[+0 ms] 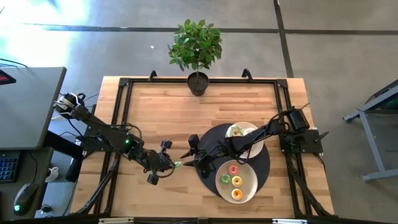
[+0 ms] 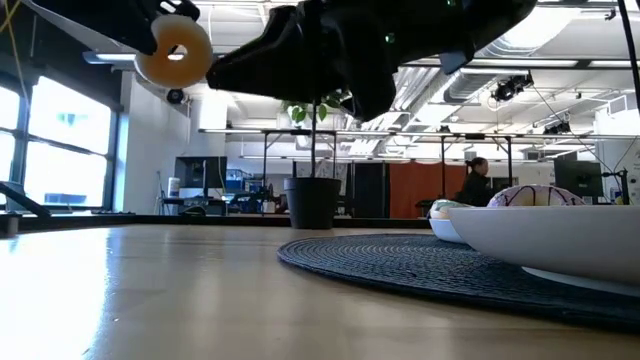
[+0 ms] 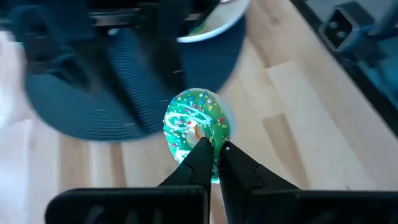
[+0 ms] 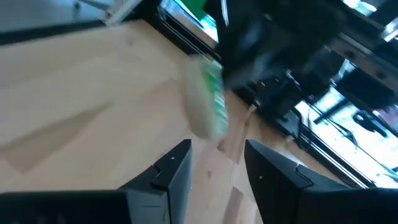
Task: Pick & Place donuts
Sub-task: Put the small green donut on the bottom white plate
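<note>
The left wrist view shows the green donut up close, its sprinkled rim pinched between the left gripper fingers. The right wrist view shows the right gripper fingers parted, holding nothing, the donut just beyond them. From above, both grippers meet at the 9 o'clock edge of the dark mat, above the wooden worktop. The plate at 6 o'clock holds four small donuts. The low view shows an office with a person behind a potted plant.
</note>
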Controlling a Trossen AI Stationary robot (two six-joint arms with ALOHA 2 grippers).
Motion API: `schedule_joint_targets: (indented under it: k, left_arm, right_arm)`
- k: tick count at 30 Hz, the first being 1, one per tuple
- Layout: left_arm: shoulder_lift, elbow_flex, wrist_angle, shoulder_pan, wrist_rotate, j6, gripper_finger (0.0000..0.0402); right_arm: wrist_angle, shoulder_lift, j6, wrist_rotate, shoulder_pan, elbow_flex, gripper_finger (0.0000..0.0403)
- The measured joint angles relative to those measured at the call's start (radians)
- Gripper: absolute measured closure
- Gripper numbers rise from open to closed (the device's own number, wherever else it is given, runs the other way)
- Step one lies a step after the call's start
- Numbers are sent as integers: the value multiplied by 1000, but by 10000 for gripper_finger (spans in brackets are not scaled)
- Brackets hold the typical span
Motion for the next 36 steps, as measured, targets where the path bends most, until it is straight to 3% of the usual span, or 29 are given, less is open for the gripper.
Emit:
schedule_joint_targets:
  k: [13,28,36]
  left_arm:
    - [14,-1,22,0,-86,10,392]
    - [14,-1,29,28,-71,1,390]
    - [37,-1,32,75,-17,-1,310]
  right_arm:
    - [63,0,0,-44,4,0,266]
    - [31,0,0,-70,3,0,365]
    - [5,0,0,-54,3,0,382]
